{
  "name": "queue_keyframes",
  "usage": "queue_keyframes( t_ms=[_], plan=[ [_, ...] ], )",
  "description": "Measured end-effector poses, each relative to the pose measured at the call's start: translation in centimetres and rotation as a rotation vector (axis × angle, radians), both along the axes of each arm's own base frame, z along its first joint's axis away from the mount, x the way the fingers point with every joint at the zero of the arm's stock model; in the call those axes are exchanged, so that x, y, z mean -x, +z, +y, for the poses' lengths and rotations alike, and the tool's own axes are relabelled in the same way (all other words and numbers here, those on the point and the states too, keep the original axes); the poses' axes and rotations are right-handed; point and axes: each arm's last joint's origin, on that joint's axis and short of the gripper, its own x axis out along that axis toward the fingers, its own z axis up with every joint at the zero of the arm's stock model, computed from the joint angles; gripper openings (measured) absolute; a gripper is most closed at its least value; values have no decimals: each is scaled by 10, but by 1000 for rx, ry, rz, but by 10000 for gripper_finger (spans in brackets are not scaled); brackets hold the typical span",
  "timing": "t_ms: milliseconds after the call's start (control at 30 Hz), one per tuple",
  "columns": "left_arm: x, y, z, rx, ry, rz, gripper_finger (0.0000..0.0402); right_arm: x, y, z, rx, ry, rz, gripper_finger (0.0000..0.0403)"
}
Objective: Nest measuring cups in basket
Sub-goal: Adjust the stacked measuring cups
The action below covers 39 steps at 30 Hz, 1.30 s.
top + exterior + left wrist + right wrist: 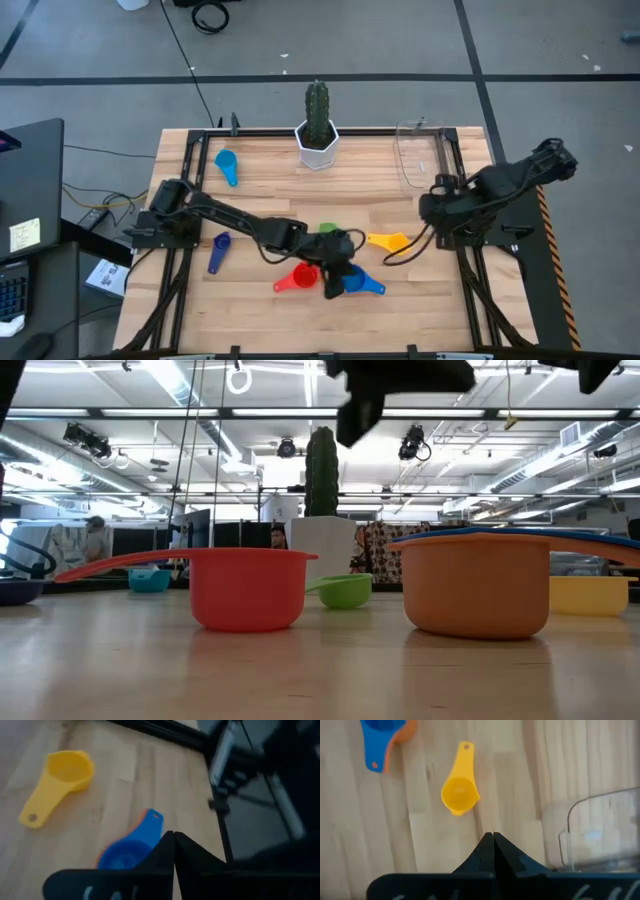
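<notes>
The wooden table (300, 190) has little measuring cups spread out on it. Think of the table, seen from above, as a clock face.

The left claw (335, 268) is near the middle, a bit toward 6 o'clock. Its two fingers are pressed tight together and hold nothing. Just beside it, toward 5 o'clock, the blue cup (357, 282) sits inside the orange cup (478, 595). From the left wrist view the blue cup (126, 854) shows an orange edge under it. The red cup (298, 278) stands on the other side of the claw, toward 7 o'clock. The green cup (328, 231) is right by the arm, near the middle of the table.

The yellow cup (392, 241) lies toward 4 o'clock, between the two arms. The purple cup (218, 250) lies toward 8 o'clock. The light blue cup (227, 165) lies toward 10 o'clock.

The clear basket (418, 152) stands at about 1 o'clock, with no cup in it. The white pot with the cactus (317, 125) stands at 12 o'clock.

The right claw (428, 208) is moving at about 3 o'clock, close to the basket. Its fingers are squeezed together too, with nothing between them. In the right wrist view the yellow cup (459, 792) lies ahead of them.
</notes>
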Motion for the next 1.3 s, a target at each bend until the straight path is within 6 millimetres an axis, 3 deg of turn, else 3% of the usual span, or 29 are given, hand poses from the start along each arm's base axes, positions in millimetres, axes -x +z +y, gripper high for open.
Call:
queue_keyframes(
  t_ms=[133,400,633,800,1000,1167,1300],
  plan=[
    [-10,-13,5,116,92,20,7,14,8,-7,-5,-3,-84,0],
    [-3,-29,-15,228,158,157,3,21,12,-9,-43,59,-92,0],
    [8,-36,-34,238,206,237,2,17,12,-7,-48,89,-114,0],
    [21,-41,-52,245,217,324,1,-1,9,3,-119,103,-196,0],
    [34,-47,-66,226,270,406,1,-28,-34,15,-134,154,-161,0],
    [32,-52,-66,210,294,389,1,-44,-77,16,-122,112,-118,0],
    [23,-71,-68,217,303,386,1,-57,-104,18,-162,96,-151,0]
  ],
)
